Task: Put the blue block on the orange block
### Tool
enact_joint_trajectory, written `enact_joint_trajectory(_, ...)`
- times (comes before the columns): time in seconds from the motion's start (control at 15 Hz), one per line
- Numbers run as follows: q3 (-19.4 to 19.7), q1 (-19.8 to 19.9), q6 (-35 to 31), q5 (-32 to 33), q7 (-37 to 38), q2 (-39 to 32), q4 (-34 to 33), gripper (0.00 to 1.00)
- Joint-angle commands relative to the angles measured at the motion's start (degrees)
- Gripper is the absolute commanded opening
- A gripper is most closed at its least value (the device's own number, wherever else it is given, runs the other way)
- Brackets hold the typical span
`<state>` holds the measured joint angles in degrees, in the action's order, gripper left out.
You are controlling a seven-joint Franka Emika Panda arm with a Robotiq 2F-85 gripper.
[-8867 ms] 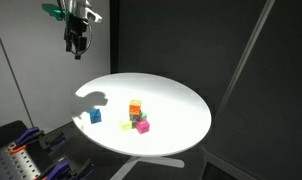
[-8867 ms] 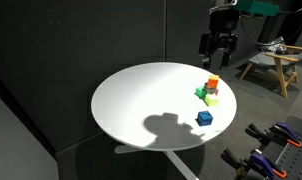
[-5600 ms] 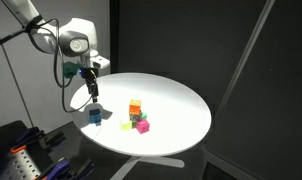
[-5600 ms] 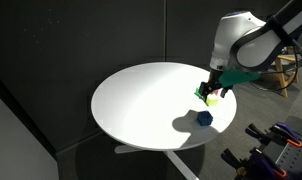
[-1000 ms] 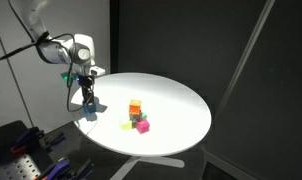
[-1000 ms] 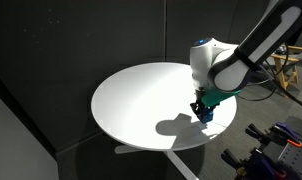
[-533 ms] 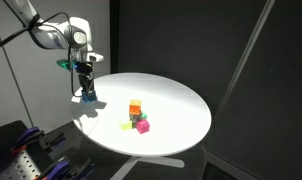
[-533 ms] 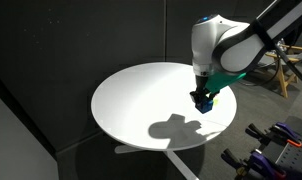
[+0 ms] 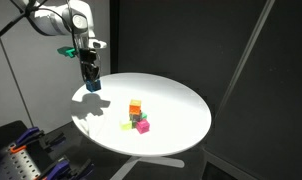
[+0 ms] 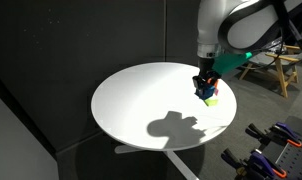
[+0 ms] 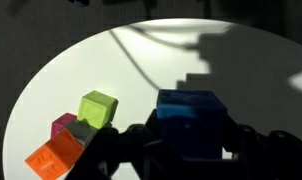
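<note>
The gripper (image 11: 191,136) pinches the smooth, square-edged blue block (image 11: 191,118) between dark fingers, above the round matte white table (image 11: 91,60). Beyond it, the orange block (image 11: 51,158) sits clustered with the magenta cube (image 11: 63,125) and the yellow-green cube (image 11: 98,105).

The table (image 9: 181,110) looks smooth and matt white; the blue block (image 11: 191,118) looks smooth, like plastic.

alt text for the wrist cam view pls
The gripper holds the blue block, which fills the lower middle of the view. Beyond it lies a round white table, with the orange block, a magenta cube and a yellow-green cube clustered at lower left.
</note>
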<state>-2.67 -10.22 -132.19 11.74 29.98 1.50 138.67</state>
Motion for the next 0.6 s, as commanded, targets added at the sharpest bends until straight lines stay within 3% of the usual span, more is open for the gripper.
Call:
enact_joint_trajectory(0.0, -0.9, 2.54, 4.72, -1.67, -5.19, 2.44, -2.19, 0.31)
enact_joint_trajectory(0.13, -0.73, 3.45, 6.24, -1.17, -7.63, 2.75, -3.34, 0.38)
enact_joint_trajectory(0.2, -0.54, 4.01, 6.83, -0.63, -8.98, 2.78, -4.08, 0.3)
enact_joint_trajectory(0.53, 0.25, 6.65, 7.9, 0.62, -14.97, 1.94, -7.42, 0.3)
